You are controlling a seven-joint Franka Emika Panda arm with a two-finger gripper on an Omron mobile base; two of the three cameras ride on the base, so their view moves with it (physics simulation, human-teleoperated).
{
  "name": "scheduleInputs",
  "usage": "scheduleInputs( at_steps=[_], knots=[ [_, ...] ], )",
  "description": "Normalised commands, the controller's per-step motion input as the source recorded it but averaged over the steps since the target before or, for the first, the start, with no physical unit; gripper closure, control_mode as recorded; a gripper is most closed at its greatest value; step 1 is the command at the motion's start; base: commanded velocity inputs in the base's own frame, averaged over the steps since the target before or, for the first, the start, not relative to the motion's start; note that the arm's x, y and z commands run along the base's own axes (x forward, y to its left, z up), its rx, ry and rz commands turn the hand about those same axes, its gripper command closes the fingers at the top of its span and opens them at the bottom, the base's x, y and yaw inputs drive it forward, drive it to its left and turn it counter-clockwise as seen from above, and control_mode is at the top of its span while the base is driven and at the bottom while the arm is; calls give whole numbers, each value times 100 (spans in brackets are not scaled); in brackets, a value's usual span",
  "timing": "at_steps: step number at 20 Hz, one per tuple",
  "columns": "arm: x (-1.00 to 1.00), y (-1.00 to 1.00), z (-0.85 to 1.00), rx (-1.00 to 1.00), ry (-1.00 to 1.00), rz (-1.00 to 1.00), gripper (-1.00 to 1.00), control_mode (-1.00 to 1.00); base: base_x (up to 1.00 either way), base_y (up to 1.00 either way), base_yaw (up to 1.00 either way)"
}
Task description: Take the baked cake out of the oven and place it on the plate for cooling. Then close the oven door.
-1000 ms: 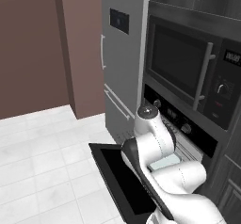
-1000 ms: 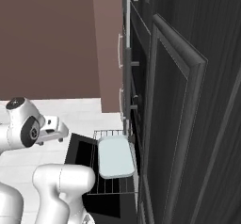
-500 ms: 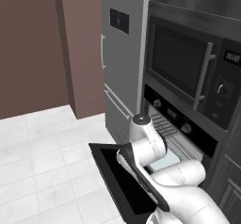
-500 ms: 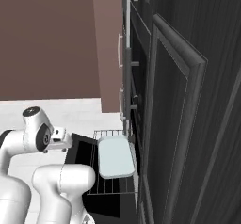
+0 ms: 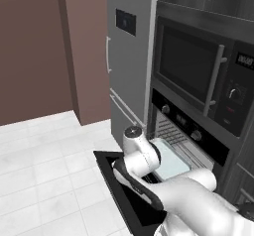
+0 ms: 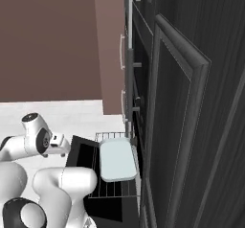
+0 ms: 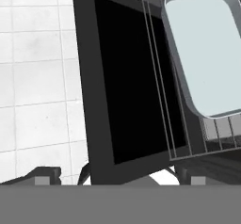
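The oven [image 5: 181, 123] has two round knobs, and its oven door [image 7: 132, 86] lies fully open and flat, black glass facing up. A wire rack [image 6: 115, 186] is pulled out over the door. On the rack sits a pale grey-blue rounded pan [image 7: 207, 49] [image 6: 117, 159] [image 5: 171, 163] with a flat pale inside; I cannot tell the cake apart from it. My gripper [image 7: 120, 178] hangs open above the door's outer part, left of the pan, with nothing between its fingers. The plate is out of view.
A black microwave [image 5: 196, 74] with a vertical handle sits above the oven. A grey fridge [image 5: 129, 56] stands to its left. Tall dark cabinet fronts [image 6: 191, 126] close off the right side. White tiled floor [image 5: 44, 180] spreads left of the door.
My hand has swung away from the oven front and a little lower, out over the open door. The jaws stayed open; pan, rack and door have not moved.
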Motion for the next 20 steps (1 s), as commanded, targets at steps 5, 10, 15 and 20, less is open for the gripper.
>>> scheduleInputs(
  at_steps=[5,10,15,20],
  knots=[
    [50,0,-60,0,10,-3,-100,-100,0,0,0],
    [56,0,-54,0,13,0,-100,-100,0,0,0],
    [57,0,-48,0,12,0,-100,-100,0,0,0],
    [37,0,-39,0,3,0,-100,-100,0,0,0]
  ],
)
